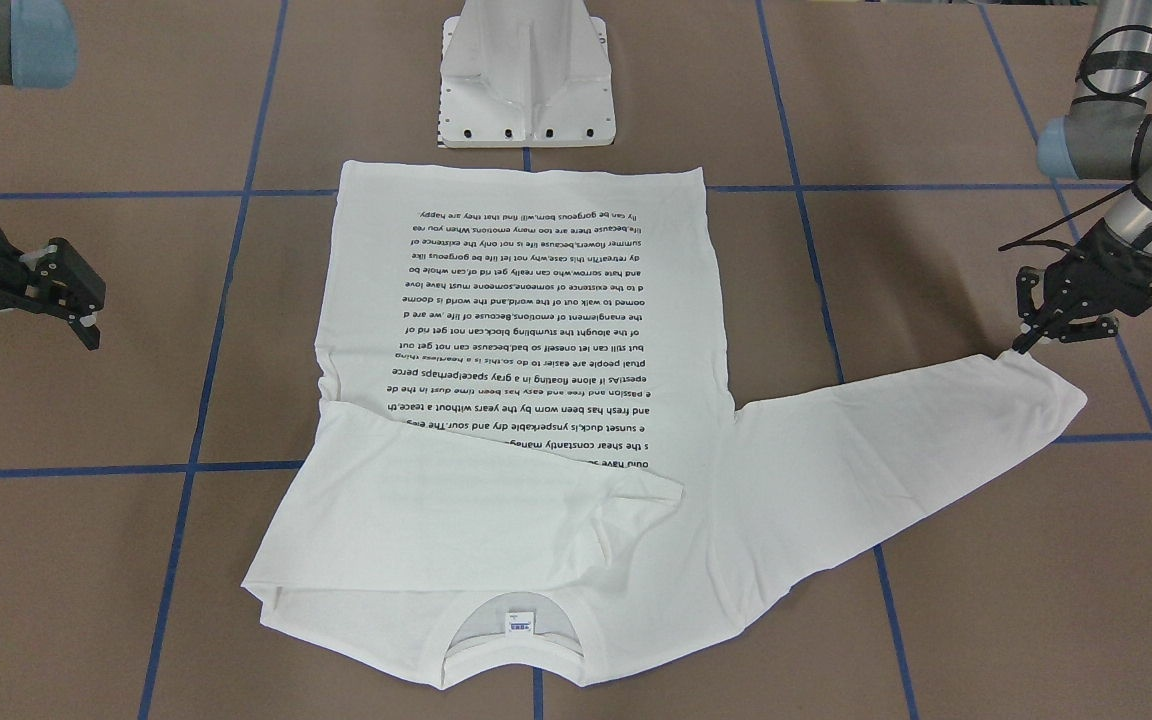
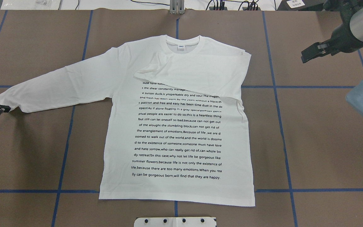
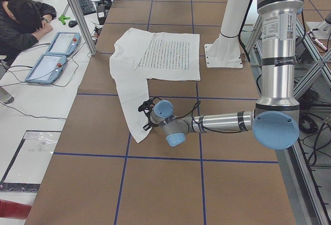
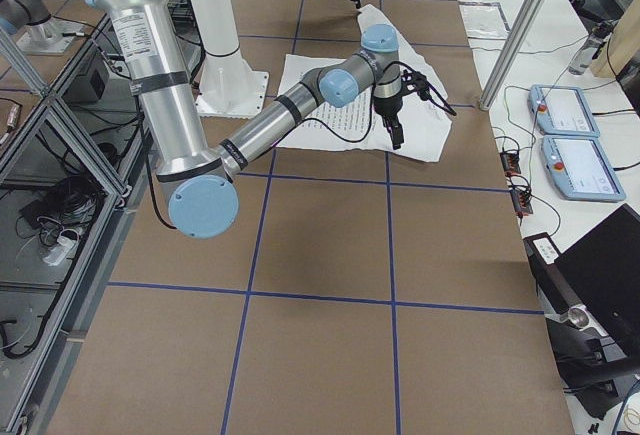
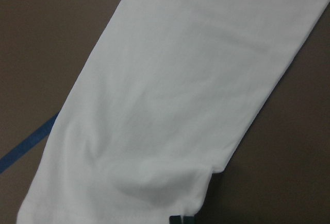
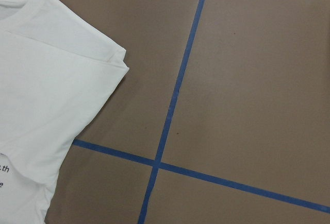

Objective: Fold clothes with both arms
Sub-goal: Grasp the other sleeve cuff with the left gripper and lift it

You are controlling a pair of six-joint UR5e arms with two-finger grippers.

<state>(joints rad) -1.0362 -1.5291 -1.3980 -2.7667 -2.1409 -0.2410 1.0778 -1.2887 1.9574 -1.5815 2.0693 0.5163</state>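
With the T-shirt (image 2: 175, 132) flat mid-table and its folded sleeve (image 2: 200, 72) across the chest, your left gripper (image 1: 1023, 345) looks pinched on the outstretched sleeve (image 2: 49, 85) at its cuff; carry that low and level over the print; the right gripper (image 1: 84, 298) hangs spread, well apart.

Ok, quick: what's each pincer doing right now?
Left pincer: tips at the sleeve cuff, gripping it.
Right pincer: open, holding nothing.
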